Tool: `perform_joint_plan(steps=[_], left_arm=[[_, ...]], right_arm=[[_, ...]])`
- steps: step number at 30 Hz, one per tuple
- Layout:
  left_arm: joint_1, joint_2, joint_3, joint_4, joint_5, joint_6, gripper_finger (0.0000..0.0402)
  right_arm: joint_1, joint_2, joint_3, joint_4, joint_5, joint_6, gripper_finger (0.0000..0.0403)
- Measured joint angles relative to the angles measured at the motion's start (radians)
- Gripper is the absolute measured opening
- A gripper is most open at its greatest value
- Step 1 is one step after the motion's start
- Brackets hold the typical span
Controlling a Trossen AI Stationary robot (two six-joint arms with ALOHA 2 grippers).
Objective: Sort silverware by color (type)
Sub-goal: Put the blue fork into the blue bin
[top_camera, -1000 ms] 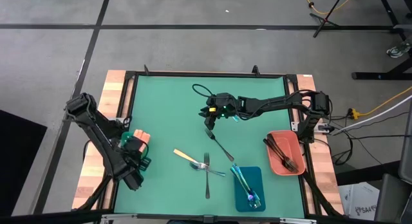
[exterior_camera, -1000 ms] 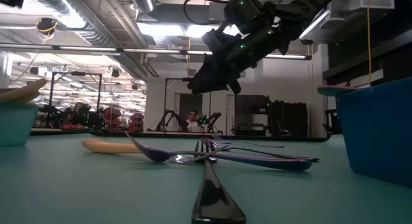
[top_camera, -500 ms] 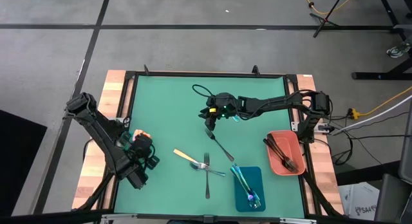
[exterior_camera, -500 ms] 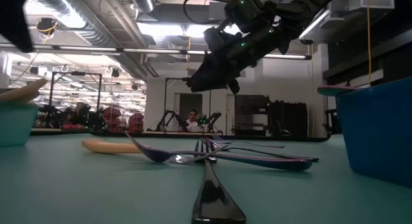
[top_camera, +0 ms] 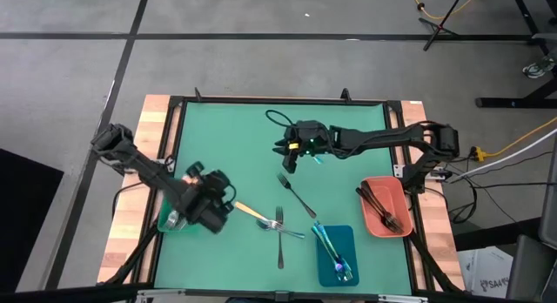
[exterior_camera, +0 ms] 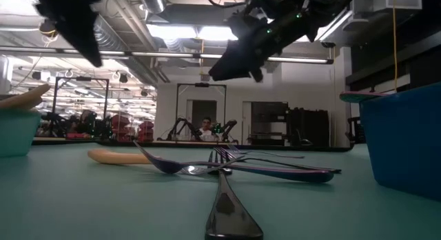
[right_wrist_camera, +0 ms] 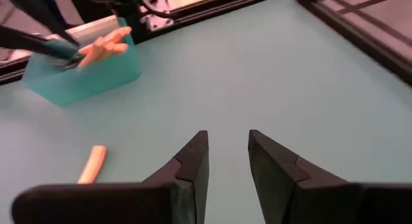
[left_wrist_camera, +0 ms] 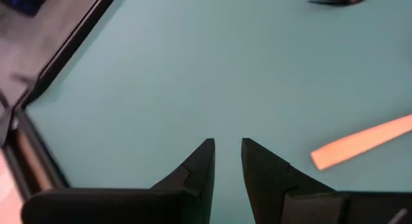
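We saw the left gripper (top_camera: pixel 228 205), empty and parted, swing from the teal tray (right_wrist_camera: pixel 84 73) toward the orange-handled fork (top_camera: pixel 258 216), likely next.

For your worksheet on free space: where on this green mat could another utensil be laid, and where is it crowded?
Bare mat lies along the far edge behind the right pincer, and along the near-left edge below the left pincer. It is crowded at the near middle, where the crossed forks lie beside the blue tray and the salmon tray.

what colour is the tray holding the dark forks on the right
Salmon-red tray, clearest in the high view.
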Motion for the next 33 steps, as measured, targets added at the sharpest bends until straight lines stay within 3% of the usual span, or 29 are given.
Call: perform_joint_plan(steps=[7,17,24,33], left_arm=[[0.148,0.000,0.000,0.230,0.027,0.434,0.0071],[0.380,0.000,0.000,0.552,0.268,0.927,0.0071],[0.510,0.000,0.000,0.729,0.401,1.099,0.0071],[0.577,0.000,0.000,0.778,0.448,1.126,0.0071]], right_arm=[[0.000,-0.055,0.000,-0.125,0.075,-0.026,0.0099],[-0.008,-0.071,0.000,-0.349,0.184,-0.027,0.0099],[-0.085,-0.070,0.000,-0.401,0.212,-0.026,0.0099],[-0.152,-0.061,0.000,-0.413,0.189,-0.025,0.0099]])
